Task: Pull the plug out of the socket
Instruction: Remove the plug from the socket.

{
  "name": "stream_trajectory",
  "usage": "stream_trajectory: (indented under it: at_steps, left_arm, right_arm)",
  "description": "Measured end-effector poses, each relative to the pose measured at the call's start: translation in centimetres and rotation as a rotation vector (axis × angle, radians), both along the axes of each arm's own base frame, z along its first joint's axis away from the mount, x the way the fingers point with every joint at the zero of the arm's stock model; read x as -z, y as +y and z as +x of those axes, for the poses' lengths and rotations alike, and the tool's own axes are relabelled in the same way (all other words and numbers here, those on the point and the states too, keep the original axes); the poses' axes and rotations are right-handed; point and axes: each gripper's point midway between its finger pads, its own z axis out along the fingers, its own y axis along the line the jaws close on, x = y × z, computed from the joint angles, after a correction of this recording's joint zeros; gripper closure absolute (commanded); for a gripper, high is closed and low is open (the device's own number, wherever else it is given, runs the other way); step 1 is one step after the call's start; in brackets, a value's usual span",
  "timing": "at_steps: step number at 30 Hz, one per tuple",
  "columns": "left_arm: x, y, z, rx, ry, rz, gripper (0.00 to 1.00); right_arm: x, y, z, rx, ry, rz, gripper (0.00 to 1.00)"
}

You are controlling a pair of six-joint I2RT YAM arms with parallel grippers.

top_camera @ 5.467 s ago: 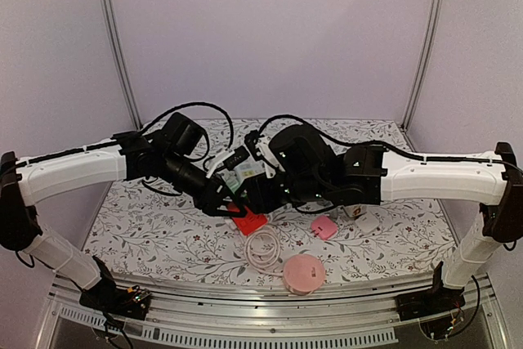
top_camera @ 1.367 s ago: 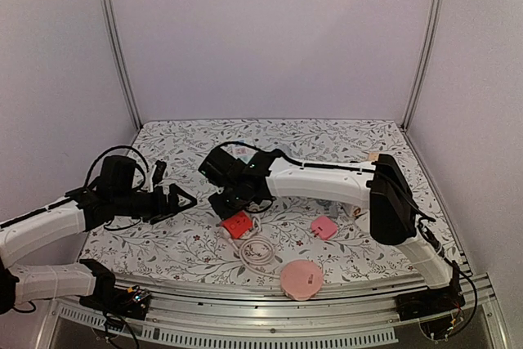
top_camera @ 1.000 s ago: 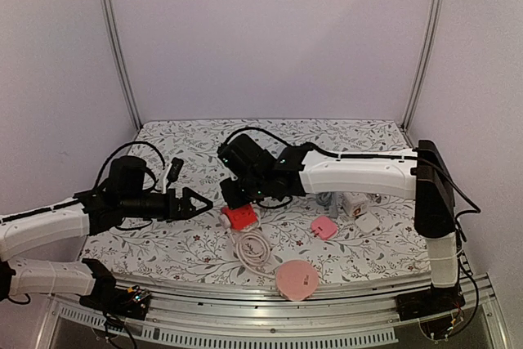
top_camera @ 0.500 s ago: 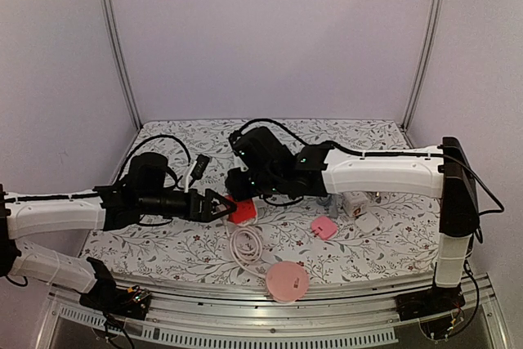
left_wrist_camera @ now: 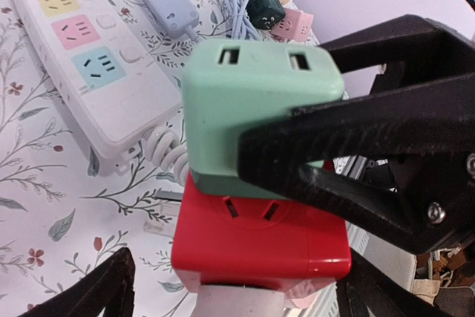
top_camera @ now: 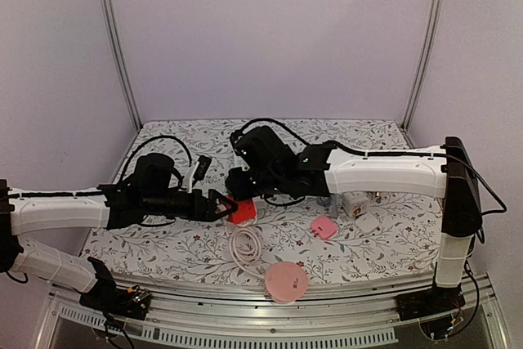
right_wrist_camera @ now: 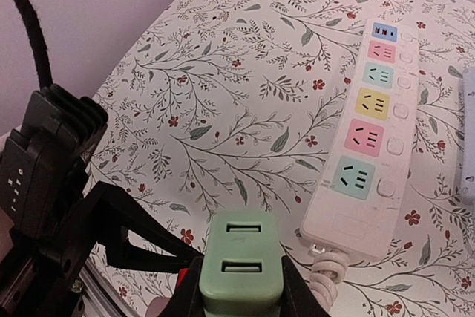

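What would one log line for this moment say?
right gripper shut on green plug | left gripper open around red socket | pull not yet done

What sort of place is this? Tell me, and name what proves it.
Probably a robot lab test cell: plain walls framed by aluminium posts, a floral-clothed table, and a white left arm and right arm mounted at its near edge.

Both arms reach inward, tools meeting at centre. Left tool (top_camera: 221,203): low, near horizontal, fingers spread wide. Right tool (top_camera: 240,191): angled downward, fingers clamped on the plug (left_wrist_camera: 252,116).
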Motion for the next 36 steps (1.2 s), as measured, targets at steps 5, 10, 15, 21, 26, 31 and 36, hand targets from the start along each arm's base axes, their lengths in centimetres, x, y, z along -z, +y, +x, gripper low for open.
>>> stream_trajectory:
  at_steps: [5,10,15,21,26,31,36]
  left_arm:
    - [-0.3,-0.2,0.2,0.002,-0.006,-0.004,0.09]
    - [-0.1,-0.4,0.1,0.018,0.001,-0.001,0.05]
    - [-0.1,-0.6,-0.2,0.034,0.003,-0.006,0.07]
    - [0.2,-0.9,-0.3,0.049,0.012,-0.008,0.14]
    - [0.0,-1.1,-0.4,0.062,0.010,-0.017,0.25]
    - [-0.2,-1.3,-0.5,0.075,0.002,-0.024,0.36]
    - [-0.3,-1.4,-0.7,0.090,-0.005,-0.026,0.44]
  right_arm:
    - [0.1,0.0,-0.2,-0.004,0.010,0.008,1.00]
    - [0.0,-0.1,-0.3,-0.002,0.015,0.012,1.00]
    - [-0.4,-0.2,-0.3,0.002,0.016,0.024,1.00]
    - [-0.6,-0.1,-0.4,0.002,0.018,0.034,1.00]
    - [-0.6,-0.1,-0.4,0.002,0.018,0.036,1.00]
    - [-0.6,-0.1,-0.4,0.004,0.021,0.036,1.00]
    - [-0.5,-0.1,-0.4,0.006,0.024,0.042,1.00]
